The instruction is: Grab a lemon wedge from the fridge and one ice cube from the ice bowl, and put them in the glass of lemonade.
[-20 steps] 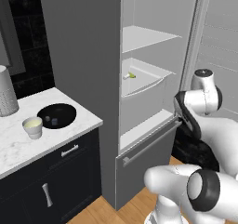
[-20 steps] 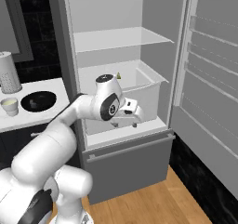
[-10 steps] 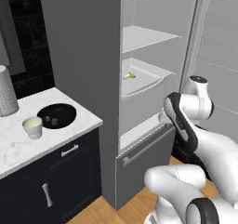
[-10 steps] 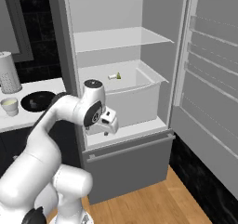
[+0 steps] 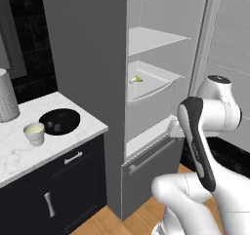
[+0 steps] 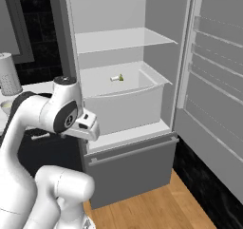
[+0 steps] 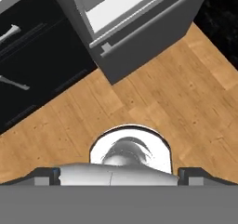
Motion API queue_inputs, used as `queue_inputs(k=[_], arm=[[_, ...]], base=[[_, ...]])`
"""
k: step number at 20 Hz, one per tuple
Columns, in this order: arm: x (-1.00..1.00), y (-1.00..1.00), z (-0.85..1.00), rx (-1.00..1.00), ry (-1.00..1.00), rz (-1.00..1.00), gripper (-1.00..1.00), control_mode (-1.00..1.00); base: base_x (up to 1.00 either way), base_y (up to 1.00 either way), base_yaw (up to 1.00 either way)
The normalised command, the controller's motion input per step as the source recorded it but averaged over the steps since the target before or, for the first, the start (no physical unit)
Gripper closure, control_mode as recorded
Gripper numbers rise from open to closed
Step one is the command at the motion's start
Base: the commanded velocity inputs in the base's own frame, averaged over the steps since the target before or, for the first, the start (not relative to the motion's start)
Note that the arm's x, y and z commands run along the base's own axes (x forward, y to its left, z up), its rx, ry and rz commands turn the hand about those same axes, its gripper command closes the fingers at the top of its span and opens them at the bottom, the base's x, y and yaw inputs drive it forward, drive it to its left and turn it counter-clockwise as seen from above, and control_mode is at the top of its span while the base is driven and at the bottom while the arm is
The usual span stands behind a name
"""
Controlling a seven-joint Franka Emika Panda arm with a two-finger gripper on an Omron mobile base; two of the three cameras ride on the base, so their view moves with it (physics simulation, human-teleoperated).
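The fridge (image 6: 123, 104) stands open, its door (image 6: 213, 104) swung out to the right; the lemon wedge (image 6: 116, 78) lies in the white drawer (image 6: 126, 104) below the middle shelf (image 6: 118, 39), a small pale piece with a yellow-green end, also seen from the left side (image 5: 135, 79); on the marble bench (image 5: 44, 141) left of the fridge sits the ice bowl (image 5: 59, 121), black and shallow, with small cubes in it; the glass of lemonade (image 5: 34, 133) stands just beside the bowl, on its left; a tall perforated cylinder (image 5: 7, 102) stands further back; the tool (image 6: 87, 127) hangs in front of the fridge's lower left edge, pointed down at the wooden floor (image 7: 153, 102); its fingertips stand wide apart at the corners of the hand view, with nothing between them.
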Motion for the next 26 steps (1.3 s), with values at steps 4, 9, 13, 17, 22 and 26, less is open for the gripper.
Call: queue_inputs(k=[4,9,13,17,22,26], arm=[[-0.64,0.12,0.39,0.0,-0.08,0.16,-1.0,-1.0],[-0.12,0.0,0.04,0.0,-0.05,0.0,-1.0,-1.0],[0.0,0.0,0.0,0.0,0.0,0.0,-1.0,-1.0],[-0.49,-0.1,0.0,0.0,-0.15,-0.02,-1.0,-1.0],[-0.53,-0.18,0.01,0.01,-0.14,-0.02,-1.0,-1.0],[0.11,0.16,0.06,-0.01,-0.02,0.0,-1.0,-1.0]], base=[[0.0,0.0,0.0],[0.0,0.0,0.0],[0.0,0.0,0.0],[0.0,0.0,0.0],[0.0,0.0,0.0],[0.0,0.0,0.0]])
